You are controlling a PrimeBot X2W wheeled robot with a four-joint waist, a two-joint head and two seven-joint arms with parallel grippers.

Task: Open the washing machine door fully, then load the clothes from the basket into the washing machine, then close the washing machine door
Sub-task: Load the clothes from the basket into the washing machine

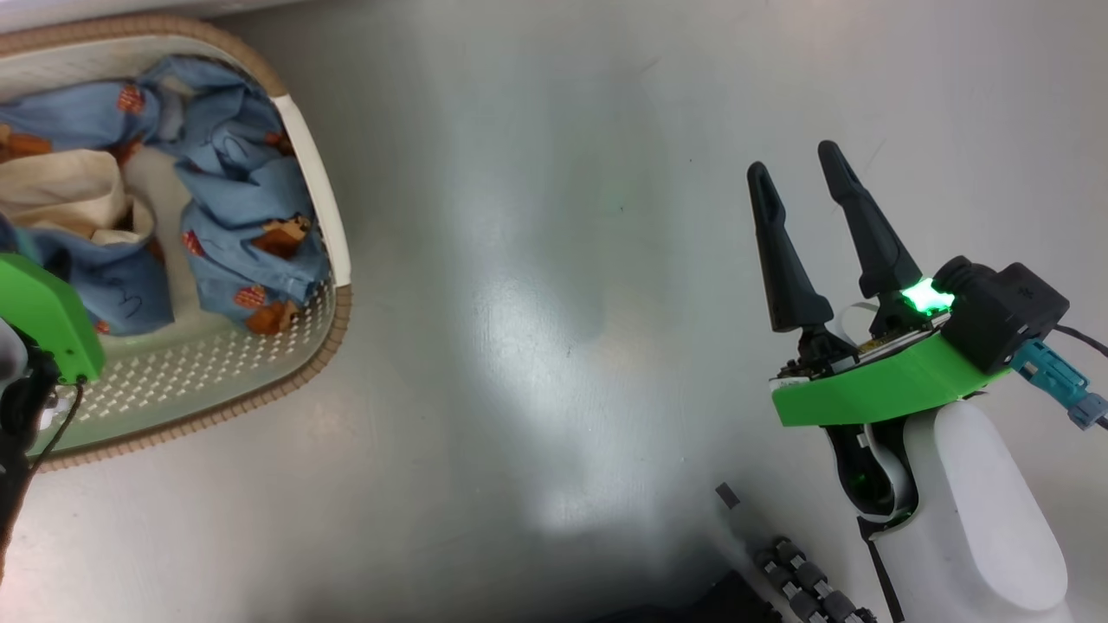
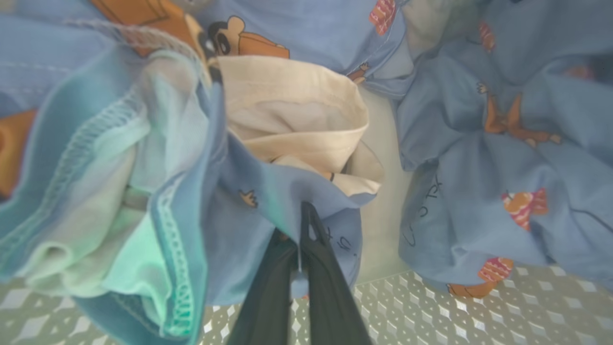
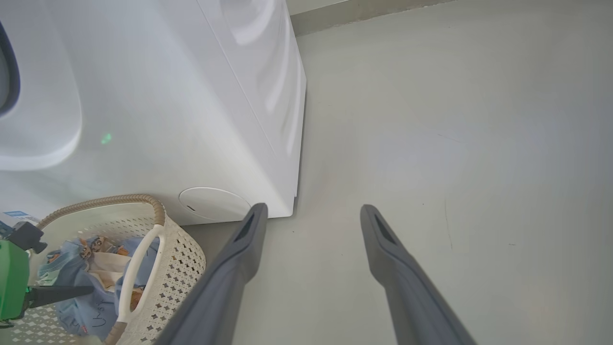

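Observation:
The basket point(image 1: 316, 186) stands on the floor at the upper left, and the clothes point(image 1: 247, 221), light blue with orange-brown figures plus some cream cloth, lie in it. My left gripper point(image 2: 306, 213) reaches down into the basket, shut on a fold of blue fabric next to the cream cloth point(image 2: 292, 120). Its green wrist mount point(image 1: 43, 316) shows at the left edge. My right gripper point(image 1: 798, 171) hangs open over bare floor to the right, holding nothing. The washing machine point(image 3: 191, 110) rises just behind the basket point(image 3: 182, 258). A dark curved edge point(image 3: 10, 72) on its front is cut off; the door's state is hidden.
The basket's smooth floor point(image 2: 431, 306) shows between the clothes. Grey floor point(image 1: 554, 303) stretches between basket and right arm. A blue label point(image 3: 14, 214) and a round service flap point(image 3: 213, 203) sit low on the machine. A wall base point(image 3: 359, 9) runs behind.

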